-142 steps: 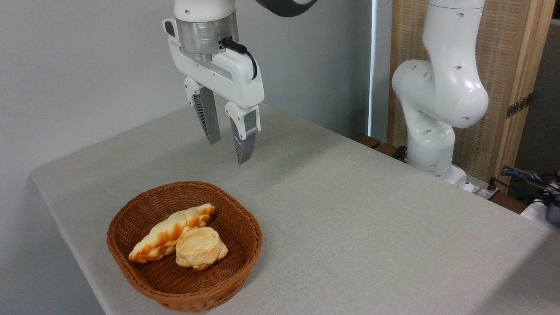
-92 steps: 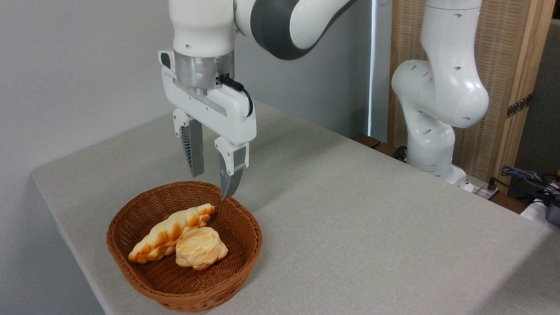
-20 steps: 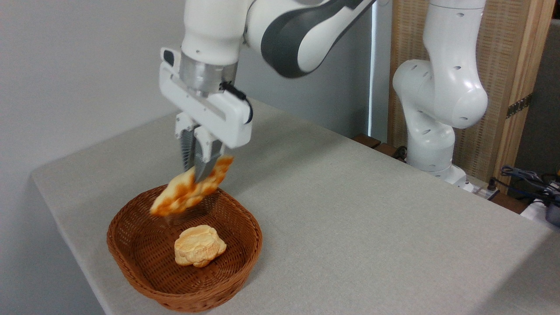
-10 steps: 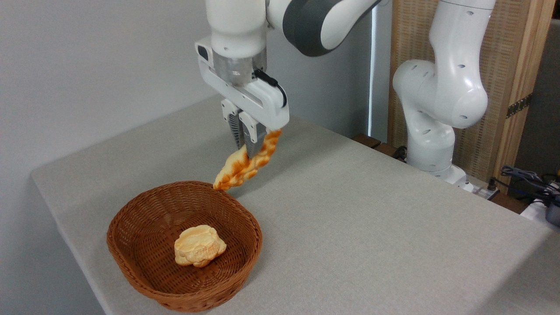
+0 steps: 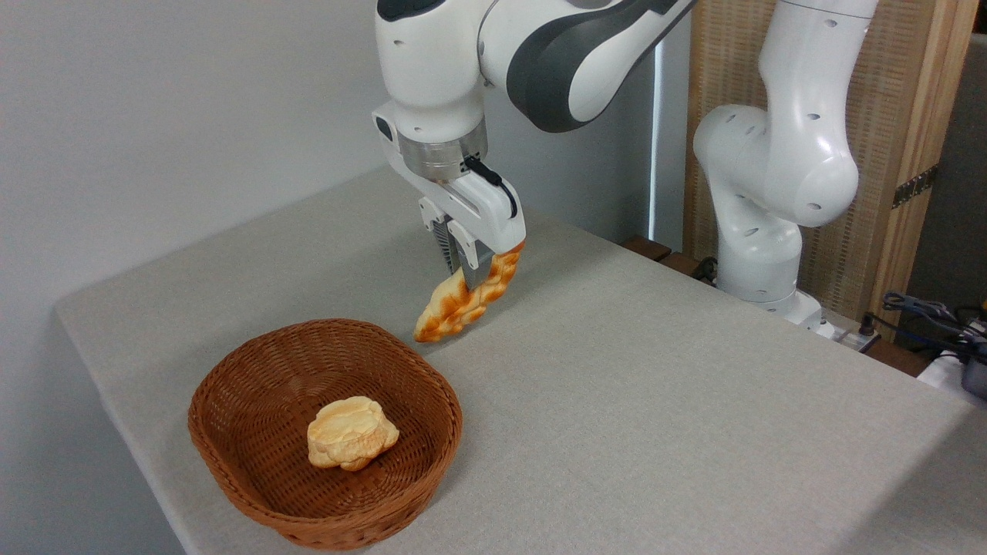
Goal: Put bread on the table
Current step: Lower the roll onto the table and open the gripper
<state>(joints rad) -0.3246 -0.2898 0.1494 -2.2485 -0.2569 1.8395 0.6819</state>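
Observation:
The bread (image 5: 465,299), a long braided loaf with orange-brown toasted patches, hangs tilted from my gripper (image 5: 467,276), which is shut on its upper part. Its lower tip sits just above or at the grey-beige table (image 5: 617,385), right beside the far rim of the wicker basket; whether it touches the cloth I cannot tell. The loaf is outside the basket.
The brown wicker basket (image 5: 231,470) stands at the front left with a small round pale bun (image 5: 351,433) in it. The arm's white base (image 5: 759,231) rises at the back right, with cables (image 5: 925,316) at the far right edge.
My gripper lifted the bread out of the basket, carried it right and away from the camera, and has now lowered it close to the table beyond the basket.

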